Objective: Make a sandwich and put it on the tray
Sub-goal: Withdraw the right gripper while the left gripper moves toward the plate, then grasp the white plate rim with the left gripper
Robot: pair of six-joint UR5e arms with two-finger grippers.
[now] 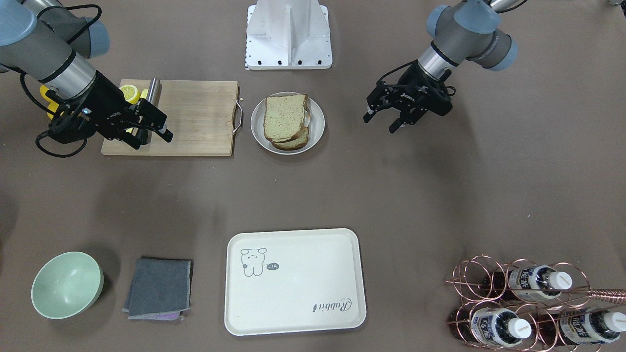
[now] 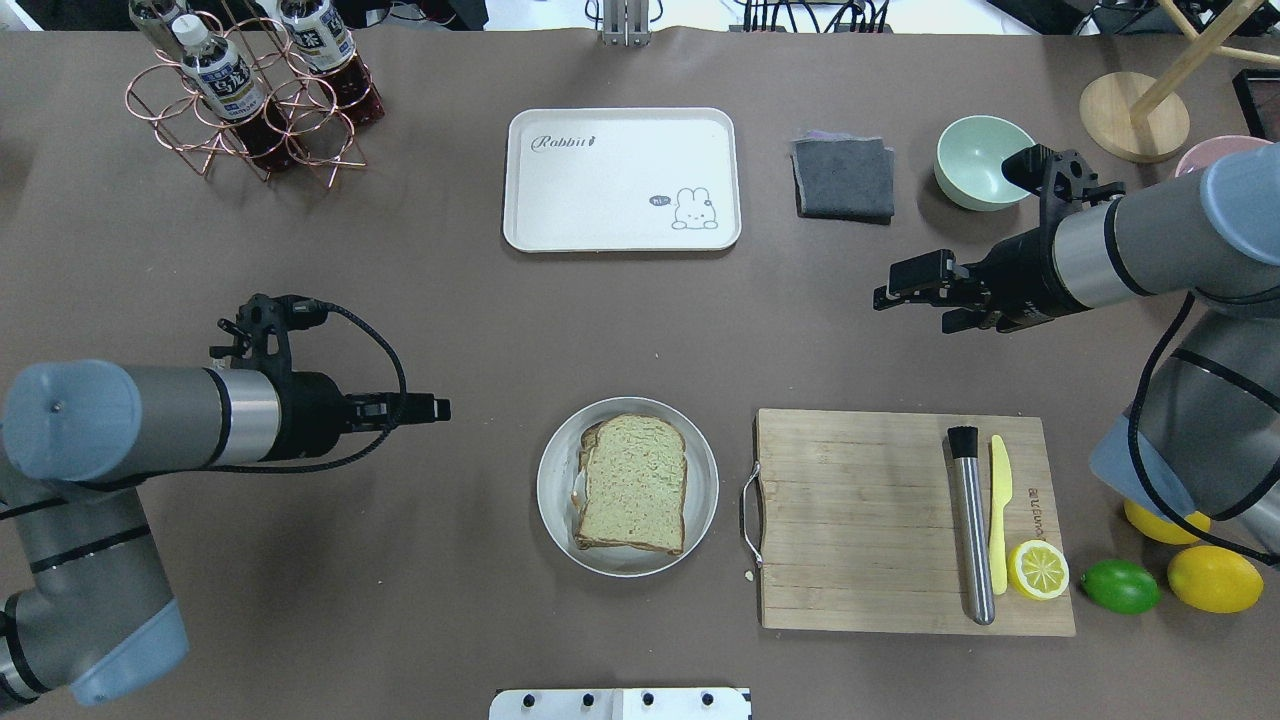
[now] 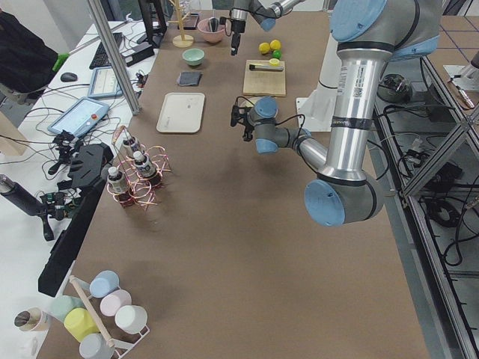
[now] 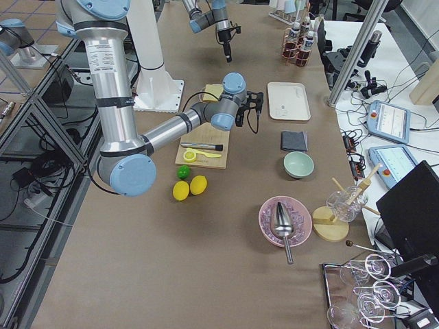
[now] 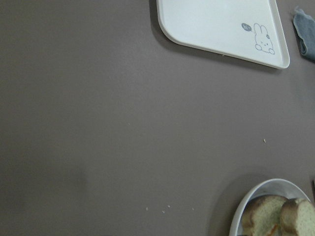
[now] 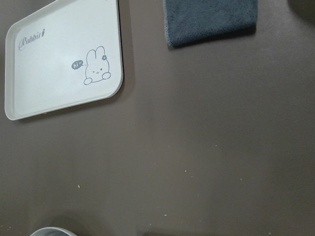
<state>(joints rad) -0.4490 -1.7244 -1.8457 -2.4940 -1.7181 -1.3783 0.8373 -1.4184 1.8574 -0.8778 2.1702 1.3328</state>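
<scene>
The sandwich point(image 1: 286, 120), two stacked bread slices with the egg almost hidden between them, lies on the round grey plate point(image 1: 318, 128) at the table's middle; it also shows in the overhead view point(image 2: 632, 482). The cream tray point(image 2: 620, 180) lies bare on the far side, also seen in the front view point(image 1: 295, 293). My left gripper point(image 1: 380, 124) hovers open and empty beside the plate, a little apart point(image 2: 445, 408). My right gripper point(image 1: 154, 142) is open and empty above the table by the cutting board point(image 2: 880, 298). Both wrist views show the tray point(image 5: 211, 24) point(image 6: 54, 54).
The wooden cutting board point(image 2: 860, 520) right of the plate holds a metal rod point(image 2: 970, 520), a yellow knife point(image 2: 998, 505) and a lemon half point(image 2: 1038, 570). A grey cloth point(image 2: 843, 178) and green bowl point(image 2: 980, 160) lie beside the tray. A bottle rack point(image 2: 250, 90) stands far left.
</scene>
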